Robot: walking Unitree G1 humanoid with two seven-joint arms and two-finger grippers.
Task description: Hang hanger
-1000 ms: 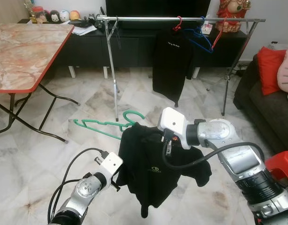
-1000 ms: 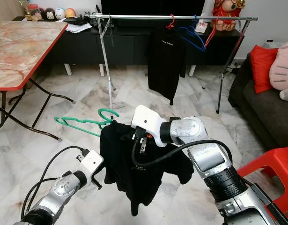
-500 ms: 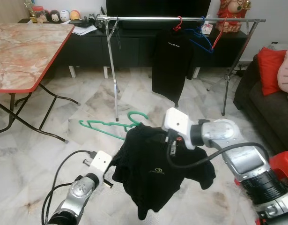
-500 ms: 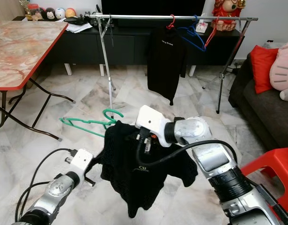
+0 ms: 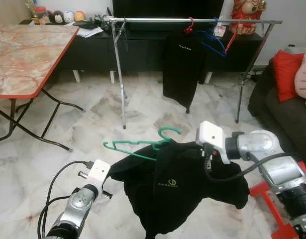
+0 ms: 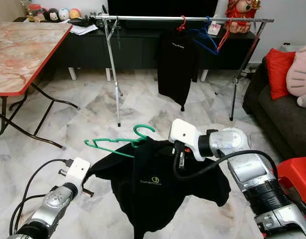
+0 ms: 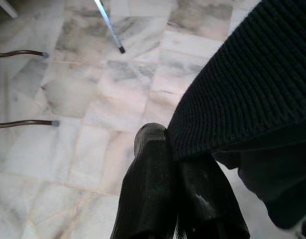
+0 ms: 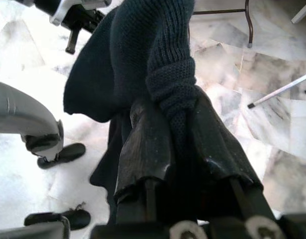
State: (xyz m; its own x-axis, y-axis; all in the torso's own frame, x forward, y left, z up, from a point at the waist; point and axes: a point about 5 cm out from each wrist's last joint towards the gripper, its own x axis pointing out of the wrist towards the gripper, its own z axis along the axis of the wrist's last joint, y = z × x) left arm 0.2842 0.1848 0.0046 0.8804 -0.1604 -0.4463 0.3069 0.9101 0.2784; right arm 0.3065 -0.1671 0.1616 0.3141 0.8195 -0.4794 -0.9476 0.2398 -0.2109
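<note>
Both grippers' fingers (image 8: 143,149) pinch the black shirt (image 5: 182,186) half on the green hanger (image 5: 143,147).

The black top (image 5: 187,184) is coarse ribbed knit cloth; the green hanger (image 5: 138,147) is smooth plastic; the rail (image 5: 192,20) is shiny metal; the floor (image 5: 88,109) is glossy veined marble tile.

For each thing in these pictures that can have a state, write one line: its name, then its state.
Black knit shirt: only half on the hanger, stretched between both grippers, off the floor.
Green plastic hanger: only its right end inside the shirt, hook free, unhung.
Left gripper: shut on shirt edge.
Right gripper: shut on shirt.
Metal clothes rail: upright, one black shirt hanging.
Blue hanger: on the rail, bare.
</note>
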